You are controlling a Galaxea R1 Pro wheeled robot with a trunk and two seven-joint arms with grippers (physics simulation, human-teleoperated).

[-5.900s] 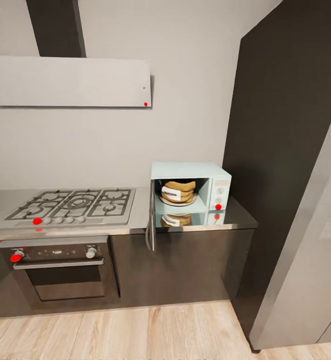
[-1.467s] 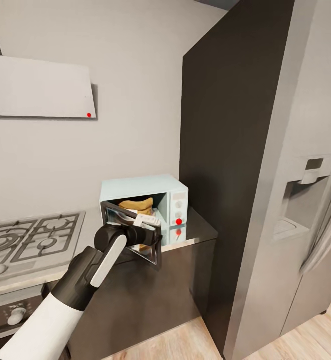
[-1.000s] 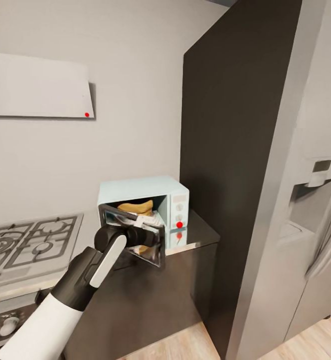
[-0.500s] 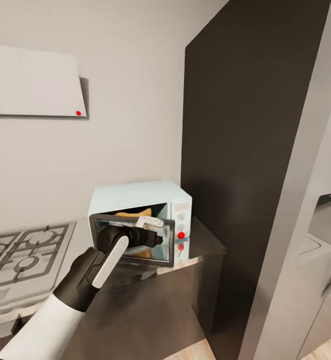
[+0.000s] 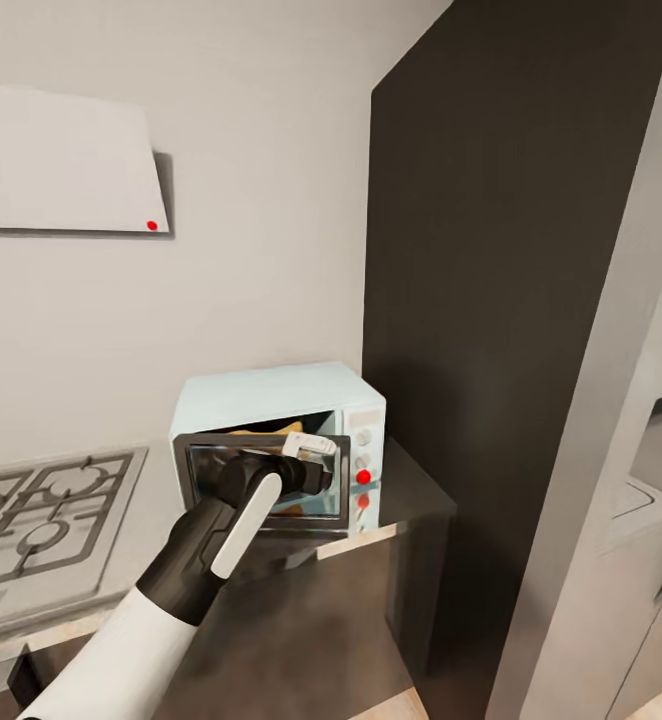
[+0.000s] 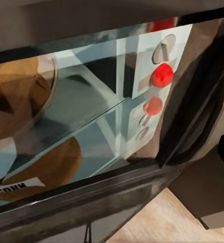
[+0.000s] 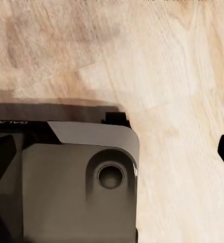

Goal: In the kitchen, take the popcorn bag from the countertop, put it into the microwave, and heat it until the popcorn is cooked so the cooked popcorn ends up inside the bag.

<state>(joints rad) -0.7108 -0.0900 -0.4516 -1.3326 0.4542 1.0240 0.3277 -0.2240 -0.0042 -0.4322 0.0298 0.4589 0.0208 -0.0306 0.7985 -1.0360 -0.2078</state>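
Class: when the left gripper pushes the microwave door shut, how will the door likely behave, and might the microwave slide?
The door looks like a rigid glass panel hinged at one side, so it should swing rather than flex. The microwave sits on a glossy countertop, so a hard push from the left gripper might shift it.

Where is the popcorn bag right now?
The popcorn bag sits inside the microwave, behind its nearly shut glass door. In the head view, the left gripper is at that door, just left of the white knob panel.
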